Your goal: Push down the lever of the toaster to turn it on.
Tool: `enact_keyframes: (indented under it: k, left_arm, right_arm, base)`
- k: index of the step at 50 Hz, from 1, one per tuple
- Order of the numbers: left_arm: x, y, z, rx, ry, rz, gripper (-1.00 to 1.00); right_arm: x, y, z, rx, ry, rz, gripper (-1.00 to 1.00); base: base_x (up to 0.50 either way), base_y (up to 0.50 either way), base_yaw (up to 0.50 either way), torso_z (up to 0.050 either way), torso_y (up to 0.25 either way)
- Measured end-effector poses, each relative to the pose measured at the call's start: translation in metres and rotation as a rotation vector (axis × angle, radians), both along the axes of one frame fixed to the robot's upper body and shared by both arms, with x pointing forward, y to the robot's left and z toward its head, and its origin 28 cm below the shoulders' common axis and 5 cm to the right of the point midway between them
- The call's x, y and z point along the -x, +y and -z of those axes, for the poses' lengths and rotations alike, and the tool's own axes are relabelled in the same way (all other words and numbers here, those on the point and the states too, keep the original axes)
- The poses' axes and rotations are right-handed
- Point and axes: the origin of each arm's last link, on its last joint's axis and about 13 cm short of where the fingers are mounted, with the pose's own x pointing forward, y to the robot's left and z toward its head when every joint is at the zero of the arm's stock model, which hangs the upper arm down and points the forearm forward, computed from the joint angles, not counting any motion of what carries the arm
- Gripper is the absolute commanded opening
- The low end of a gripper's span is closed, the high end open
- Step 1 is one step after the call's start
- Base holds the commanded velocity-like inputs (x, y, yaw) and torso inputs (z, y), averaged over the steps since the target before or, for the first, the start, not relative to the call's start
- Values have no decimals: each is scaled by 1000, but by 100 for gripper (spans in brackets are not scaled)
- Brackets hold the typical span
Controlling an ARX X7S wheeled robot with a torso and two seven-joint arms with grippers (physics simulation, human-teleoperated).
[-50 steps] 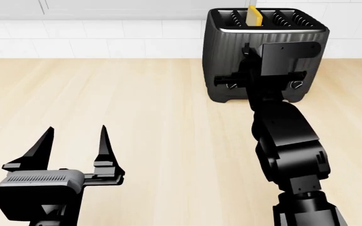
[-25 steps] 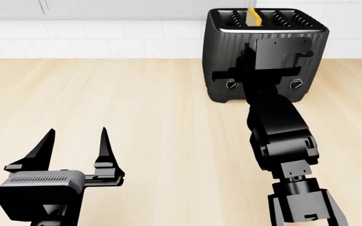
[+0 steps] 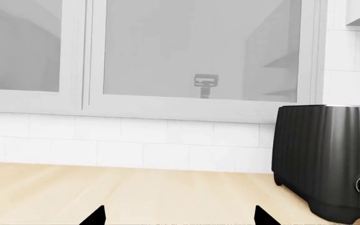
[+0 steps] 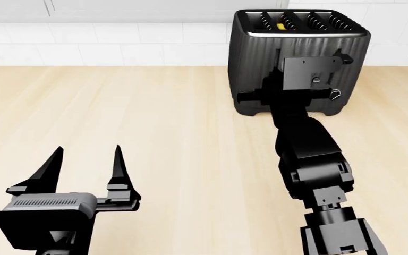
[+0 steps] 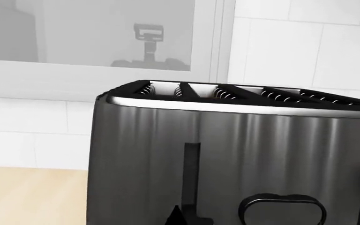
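Observation:
The black ribbed toaster (image 4: 254,58) stands at the back right of the wooden counter; it also shows in the left wrist view (image 3: 324,154) and fills the right wrist view (image 5: 142,164). Its left-hand lever (image 4: 248,97) sits low on the front, level with the knobs. In the right wrist view the lever (image 5: 200,221) lies at the foot of its vertical track. My right gripper (image 5: 180,216) shows as one point, shut, touching the lever's left side. In the head view its wrist hides the fingers. My left gripper (image 4: 85,159) is open and empty at the near left.
A yellow slice (image 4: 280,25) sits low inside a toaster slot. The right-hand tab (image 4: 343,57) stays high. A round knob (image 4: 336,94) and the oval badge (image 5: 282,211) are on the front. A white tiled wall (image 4: 119,37) runs behind the counter (image 4: 154,122).
The lever has gone down from mid-front to knob level, and my right wrist has dropped with it. The yellow slice has sunk into its slot. The left arm has not moved.

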Motion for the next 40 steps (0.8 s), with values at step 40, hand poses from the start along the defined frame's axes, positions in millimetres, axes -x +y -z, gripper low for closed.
enact_keyframes:
  k: [40]
  left_arm:
    - [0, -2, 5, -4, 18, 8, 100]
  right_arm:
    - [6, 1, 21, 11, 9, -9, -100]
  base:
    - [1, 0, 0, 0, 0]
